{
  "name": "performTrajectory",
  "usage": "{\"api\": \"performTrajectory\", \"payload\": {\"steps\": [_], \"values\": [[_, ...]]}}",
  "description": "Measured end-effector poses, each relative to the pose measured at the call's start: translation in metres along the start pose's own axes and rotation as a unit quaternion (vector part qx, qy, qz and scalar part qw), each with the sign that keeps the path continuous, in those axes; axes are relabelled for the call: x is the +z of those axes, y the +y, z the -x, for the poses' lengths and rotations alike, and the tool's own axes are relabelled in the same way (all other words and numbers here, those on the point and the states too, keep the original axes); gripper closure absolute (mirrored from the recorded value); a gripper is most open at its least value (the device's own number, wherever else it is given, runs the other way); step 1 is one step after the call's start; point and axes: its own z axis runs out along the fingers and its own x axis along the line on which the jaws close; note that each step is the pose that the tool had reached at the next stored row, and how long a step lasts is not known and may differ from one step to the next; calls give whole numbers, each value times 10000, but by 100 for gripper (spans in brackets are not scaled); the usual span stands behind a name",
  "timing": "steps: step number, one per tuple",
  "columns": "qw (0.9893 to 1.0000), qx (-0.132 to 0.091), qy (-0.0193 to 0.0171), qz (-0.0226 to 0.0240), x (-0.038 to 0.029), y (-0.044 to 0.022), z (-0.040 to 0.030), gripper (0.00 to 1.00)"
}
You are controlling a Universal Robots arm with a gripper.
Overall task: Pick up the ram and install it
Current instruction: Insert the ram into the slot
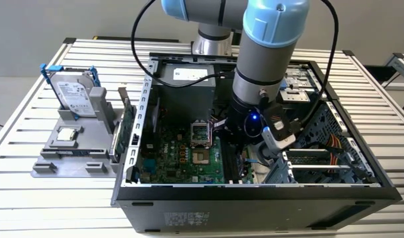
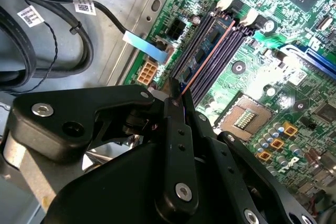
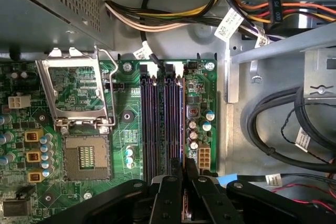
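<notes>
Black fingers [image 2: 176, 129] of the gripper [image 2: 177, 94] fill the lower half of the second wrist view, pressed together on the end of the ram [image 2: 207, 51], a thin stick whose copper-edged top runs up and right from the fingertips. It sits in one of the dark slots [image 3: 157, 124] on the green motherboard [image 3: 79, 98]; whether it is fully seated I cannot tell. An open CPU socket [image 3: 84, 158] lies beside the slots. In the exterior view the arm [image 1: 261, 54] reaches down into the open case [image 1: 255, 191] at centre frame. On the table [image 1: 29, 198], at the exterior view's left, a grey holder [image 1: 69, 161] carries a hard drive [image 1: 75, 96] and a small chip [image 1: 67, 134].
</notes>
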Motion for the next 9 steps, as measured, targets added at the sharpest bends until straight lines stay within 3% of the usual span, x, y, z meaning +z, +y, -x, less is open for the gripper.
{"api": "performTrajectory", "payload": {"steps": [9], "values": [[10000, -4, 5, -5, 21, 3, -3, 100]]}}
